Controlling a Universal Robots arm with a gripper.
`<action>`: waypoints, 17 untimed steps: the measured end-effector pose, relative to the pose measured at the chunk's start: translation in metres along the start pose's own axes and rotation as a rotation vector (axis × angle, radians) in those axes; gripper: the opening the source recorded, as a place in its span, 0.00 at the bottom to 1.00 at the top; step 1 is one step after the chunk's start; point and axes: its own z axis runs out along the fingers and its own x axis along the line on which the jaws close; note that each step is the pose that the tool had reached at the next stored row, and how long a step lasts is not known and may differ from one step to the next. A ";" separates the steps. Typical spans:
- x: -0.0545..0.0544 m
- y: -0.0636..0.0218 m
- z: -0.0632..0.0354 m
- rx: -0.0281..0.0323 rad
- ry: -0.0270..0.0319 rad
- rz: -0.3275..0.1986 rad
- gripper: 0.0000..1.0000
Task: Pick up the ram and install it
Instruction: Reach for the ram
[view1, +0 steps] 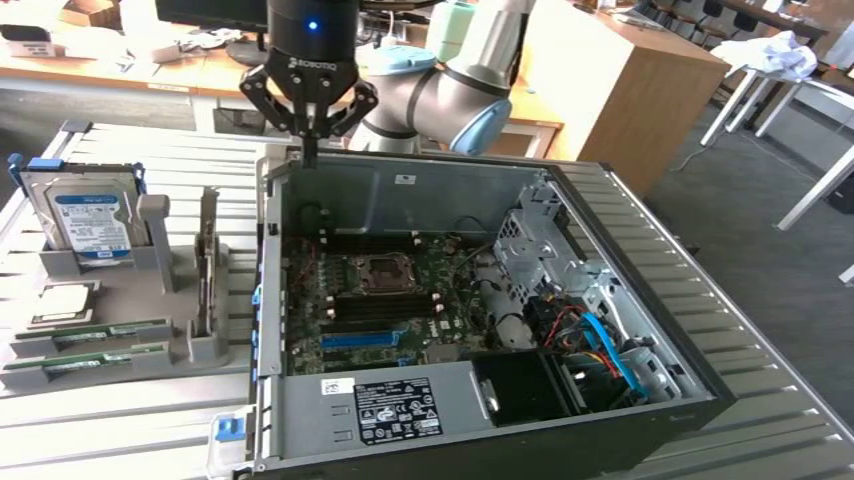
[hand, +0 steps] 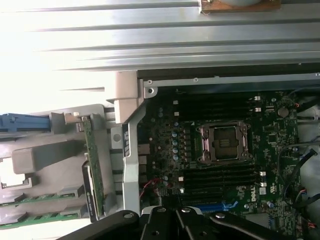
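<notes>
Even light filled the exterior view, while harsh glare bleached the slatted table (hand: 45, 60) in the wrist view.

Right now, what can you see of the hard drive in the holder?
The hard drive is a silver metal box with a blue-and-white label facing the exterior camera. It stands upright on edge in a grey holder, at the exterior view's left, beside the open computer case. A blue plastic frame wraps its top and sides. Only the holder and frame touch it; the shut gripper hangs apart from it, over the case's wall.
</notes>
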 end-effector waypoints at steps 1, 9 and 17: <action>0.002 -0.0002 -0.0001 0.0000 0.0000 0.000 0.10; 0.018 -0.0013 -0.0005 0.0000 -0.0003 0.000 0.10; 0.031 -0.0023 -0.0009 0.0000 -0.0004 0.000 0.10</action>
